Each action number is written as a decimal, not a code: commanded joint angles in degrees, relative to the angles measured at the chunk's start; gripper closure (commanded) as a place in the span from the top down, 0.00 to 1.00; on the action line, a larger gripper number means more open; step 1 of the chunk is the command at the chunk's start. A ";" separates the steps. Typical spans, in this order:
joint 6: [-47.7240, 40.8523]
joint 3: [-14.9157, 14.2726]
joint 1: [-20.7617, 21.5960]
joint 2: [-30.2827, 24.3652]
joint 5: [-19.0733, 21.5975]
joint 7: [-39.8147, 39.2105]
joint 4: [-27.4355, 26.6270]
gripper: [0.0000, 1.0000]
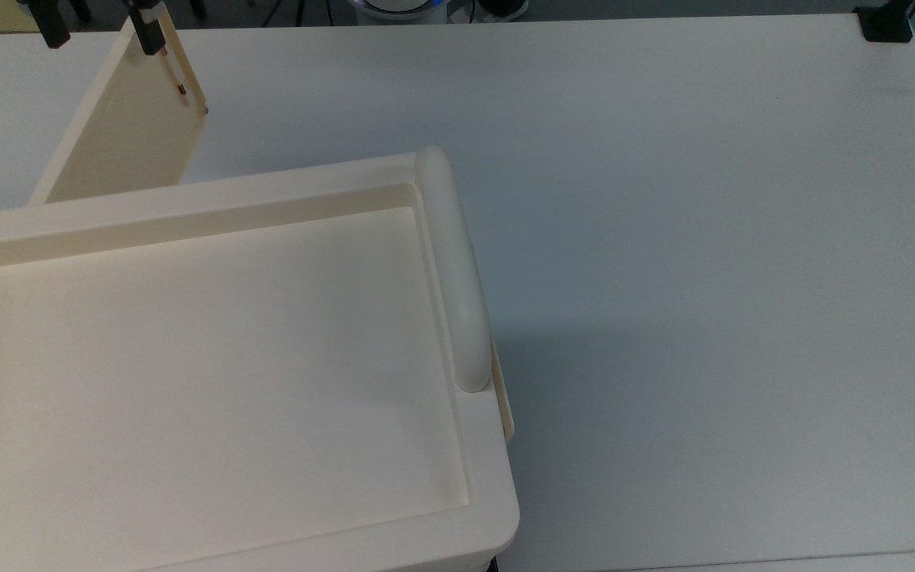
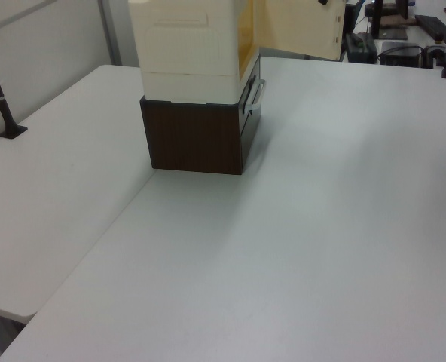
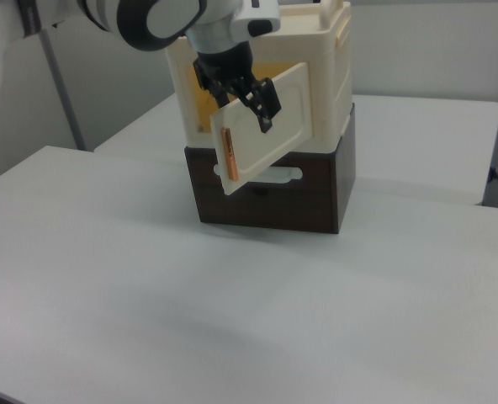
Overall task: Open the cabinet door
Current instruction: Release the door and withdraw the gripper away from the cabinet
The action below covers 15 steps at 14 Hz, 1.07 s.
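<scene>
The cabinet door [image 1: 124, 131] stands swung out from the cream cabinet at the top view's upper left, with small brown dots along its free edge. In the right view the door [image 3: 293, 118] angles outward, a copper strip on its near edge. My gripper [image 1: 98, 24] is open at the door's top. One finger [image 1: 148, 28] is at the door's upper free corner, the other finger [image 1: 48, 20] is off to the top view's left. The gripper [image 3: 245, 114] reaches down over the door's face in the right view. The left view shows the door [image 2: 298, 30] open to the cabinet's right.
The cabinet's recessed top [image 1: 187, 357] and its long rounded bar handle [image 1: 453, 270] take up the top view's left half. The cabinet rests on a dark brown drawer unit [image 2: 197, 136]. The white table [image 1: 704, 238] stretches to the top view's right. A black clamp [image 1: 886, 24] sits at its far corner.
</scene>
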 commanded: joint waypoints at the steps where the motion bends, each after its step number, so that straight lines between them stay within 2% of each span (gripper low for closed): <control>1: 0.90 -0.46 -1.57 -1.00 -1.76 -3.27 -1.52 1.00; 5: -1.64 -0.64 -2.55 -3.54 -2.46 -3.36 -1.08 1.00; 6: -3.74 -0.73 -2.55 -4.42 -4.38 -3.36 -0.82 1.00; 7: -6.98 -0.64 -2.55 -5.73 -9.36 -3.36 -0.03 1.00; 8: -9.80 -0.20 -2.37 -6.97 -12.36 -3.10 0.06 1.00; 10: -11.84 0.24 -1.15 -9.25 -12.92 -2.31 -0.02 1.00; 12: -15.26 0.59 2.27 -9.88 -12.83 1.71 -0.37 1.00; 15: -17.65 0.68 10.26 -10.06 -12.66 11.21 -2.04 1.00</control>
